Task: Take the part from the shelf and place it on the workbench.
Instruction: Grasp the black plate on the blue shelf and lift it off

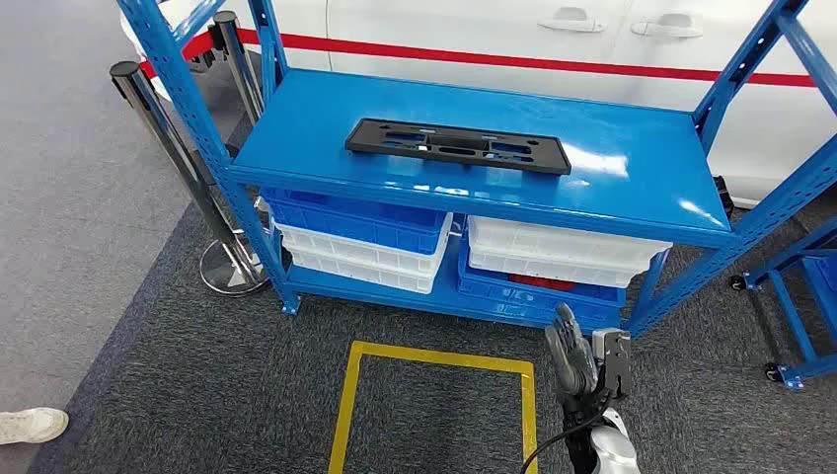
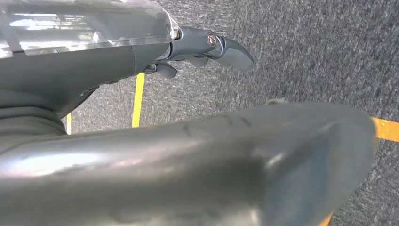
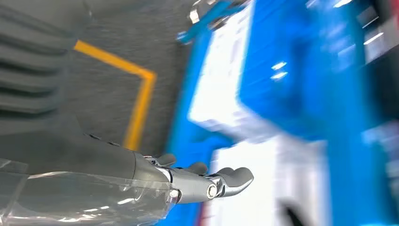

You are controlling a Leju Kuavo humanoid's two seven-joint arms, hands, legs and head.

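Observation:
The part, a long flat black plastic frame (image 1: 457, 145) with slots, lies across the middle of the blue shelf's top board (image 1: 632, 163). My right hand (image 1: 582, 357) is raised low in front of the shelf, below and right of the part, fingers stretched out and holding nothing. In the right wrist view the same right hand (image 3: 207, 181) points toward the blurred blue shelf and white crates. My left hand (image 2: 207, 49) hangs over the grey carpet, fingers extended and empty.
White and blue crates (image 1: 360, 237) fill the shelf's lower level. A yellow square outline (image 1: 434, 360) marks the carpet before the shelf. Chrome stanchions (image 1: 178, 158) stand at the left, a white vehicle (image 1: 553, 39) behind. A person's shoe (image 1: 30, 425) sits at lower left. Another blue rack (image 1: 804, 316) stands right.

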